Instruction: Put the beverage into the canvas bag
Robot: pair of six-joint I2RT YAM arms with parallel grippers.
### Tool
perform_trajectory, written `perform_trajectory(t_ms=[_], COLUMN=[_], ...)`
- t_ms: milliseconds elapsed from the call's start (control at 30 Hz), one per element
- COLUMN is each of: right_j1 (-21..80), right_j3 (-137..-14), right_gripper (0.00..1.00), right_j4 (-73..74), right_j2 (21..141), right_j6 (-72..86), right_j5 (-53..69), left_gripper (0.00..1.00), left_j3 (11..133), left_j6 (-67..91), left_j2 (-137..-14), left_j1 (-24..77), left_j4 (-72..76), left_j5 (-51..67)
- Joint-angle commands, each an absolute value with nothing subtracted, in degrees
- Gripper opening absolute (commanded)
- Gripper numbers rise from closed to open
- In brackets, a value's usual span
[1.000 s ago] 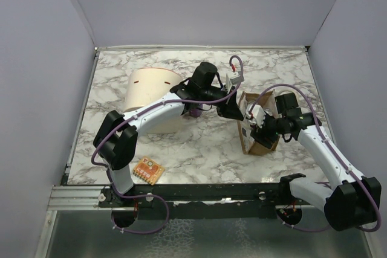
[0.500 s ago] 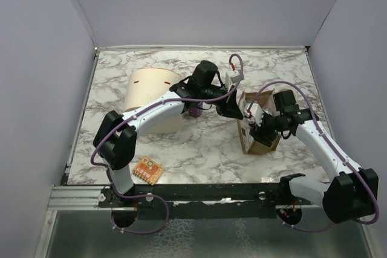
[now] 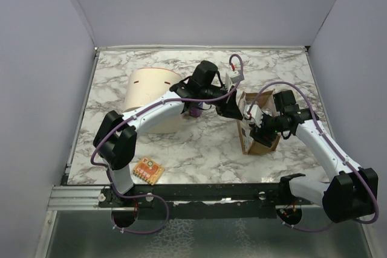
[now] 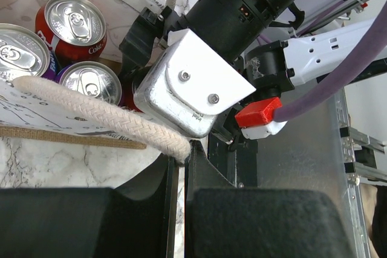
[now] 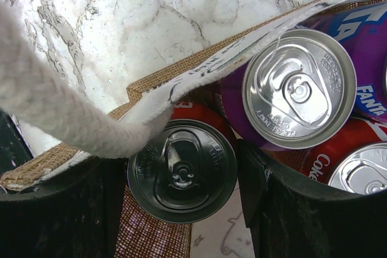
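The tan-brown canvas bag (image 3: 259,140) stands right of centre, open at the top. My left gripper (image 3: 233,110) is at its left rim, shut on a whitish rope handle (image 4: 103,116); in the left wrist view its jaws (image 4: 181,164) pinch the rope's end. My right gripper (image 3: 257,126) is inside the bag mouth. In the right wrist view it (image 5: 180,179) is shut on a red beverage can (image 5: 181,164) with a dark top. Beside it stand a purple Fanta can (image 5: 299,89) and a red Coke can (image 5: 357,173). The other handle (image 5: 54,107) lies across the left finger.
A large cream tub (image 3: 152,98) stands at the back left, partly under my left arm, with a small purple thing (image 3: 195,112) beside it. An orange packet (image 3: 148,170) lies near the front left. Grey walls close in the table on three sides.
My right arm has barely moved at the bag mouth, still holding the can. My left gripper has stayed still with the handle.
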State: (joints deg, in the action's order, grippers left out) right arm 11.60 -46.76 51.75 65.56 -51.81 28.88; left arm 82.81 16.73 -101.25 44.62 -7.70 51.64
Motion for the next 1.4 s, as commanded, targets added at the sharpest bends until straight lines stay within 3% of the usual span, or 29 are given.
perform_trajectory(t_ms=[0, 867, 1100, 1367], right_j1=[11.95, 11.92, 11.94, 11.94], right_j3=[-45.72, -45.55, -47.73, -49.59], right_gripper=[0.27, 0.77, 0.84, 0.84], right_j4=[56.82, 55.26, 55.89, 55.98], right_j2=[65.04, 62.78, 61.69, 60.27], right_j6=[-53.16, -51.09, -50.23, -48.6], right_j5=[34.17, 30.57, 30.7, 28.87], left_gripper=[0.0, 0.0, 0.0, 0.0], left_j3=[84.89, 84.34, 84.07, 83.67], left_j6=[15.66, 14.31, 14.03, 13.83], left_j2=[-101.01, -100.48, -100.28, -100.14], left_j1=[44.37, 44.35, 44.47, 44.38], left_j4=[-7.86, -8.13, -7.98, -7.65], left_j5=[51.25, 51.08, 51.02, 51.02])
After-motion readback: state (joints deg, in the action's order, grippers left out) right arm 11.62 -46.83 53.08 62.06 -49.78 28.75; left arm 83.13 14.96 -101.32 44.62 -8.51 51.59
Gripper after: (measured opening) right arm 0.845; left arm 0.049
